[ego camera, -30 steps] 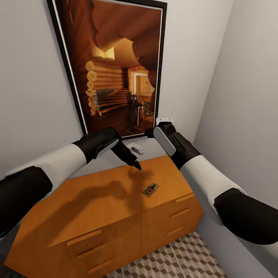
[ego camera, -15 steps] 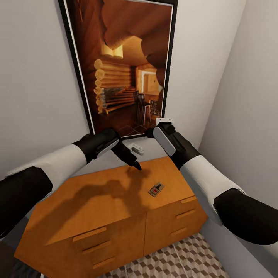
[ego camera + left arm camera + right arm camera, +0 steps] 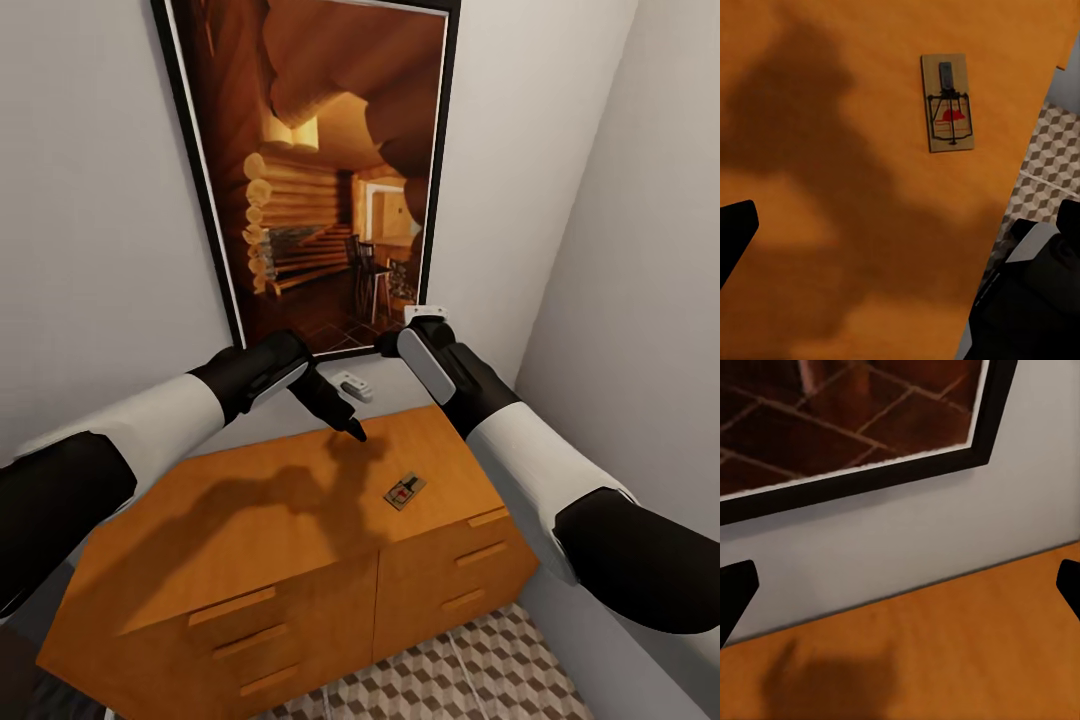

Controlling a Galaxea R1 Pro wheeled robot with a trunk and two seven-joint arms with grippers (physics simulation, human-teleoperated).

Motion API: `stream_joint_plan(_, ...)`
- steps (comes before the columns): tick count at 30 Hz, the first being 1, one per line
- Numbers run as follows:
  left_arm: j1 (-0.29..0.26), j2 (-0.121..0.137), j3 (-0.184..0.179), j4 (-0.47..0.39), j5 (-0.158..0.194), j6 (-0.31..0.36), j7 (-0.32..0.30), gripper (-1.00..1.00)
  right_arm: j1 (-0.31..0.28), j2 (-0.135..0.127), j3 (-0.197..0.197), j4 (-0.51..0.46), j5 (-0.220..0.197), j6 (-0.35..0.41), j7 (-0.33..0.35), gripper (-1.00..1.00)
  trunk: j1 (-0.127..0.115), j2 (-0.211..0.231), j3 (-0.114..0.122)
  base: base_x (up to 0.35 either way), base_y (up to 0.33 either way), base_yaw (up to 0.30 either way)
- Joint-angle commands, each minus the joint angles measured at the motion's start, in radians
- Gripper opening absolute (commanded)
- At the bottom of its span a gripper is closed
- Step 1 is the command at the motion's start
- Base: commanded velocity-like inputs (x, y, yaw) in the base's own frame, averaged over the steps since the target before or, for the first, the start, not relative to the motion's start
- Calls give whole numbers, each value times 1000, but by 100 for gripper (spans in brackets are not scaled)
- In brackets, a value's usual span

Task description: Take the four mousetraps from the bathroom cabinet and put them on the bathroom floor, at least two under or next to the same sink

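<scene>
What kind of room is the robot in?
Probably a corner of a home, though which room is unclear. A low orange-brown wooden cabinet stands against a grey wall under a big black-framed picture of a log cabin room, on cube-patterned floor tiles. A small wooden mousetrap lies on the cabinet.

A tall black-framed picture (image 3: pixel 318 170) of a log-cabin room hangs on the pale grey wall (image 3: pixel 90 220), and a small white part of the robot's left gripper shows just below its frame.
</scene>
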Motion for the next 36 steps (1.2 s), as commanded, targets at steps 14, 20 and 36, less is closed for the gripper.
stream_joint_plan(14,66,-6,-9,-7,-2,3,-12,100,-14,-14,17,32,-45,57,-64,100,1,-2,-2,0,0,0)
stream_joint_plan(20,100,-38,-5,-40,39,6,-45,100,20,-40,35,29,-34,92,-98,100,1,-2,-2,0,0,0)
stream_joint_plan(36,161,-101,-3,-130,111,75,-95,100,61,-67,40,26,-31,110,-100,100,1,-2,-2,0,0,0)
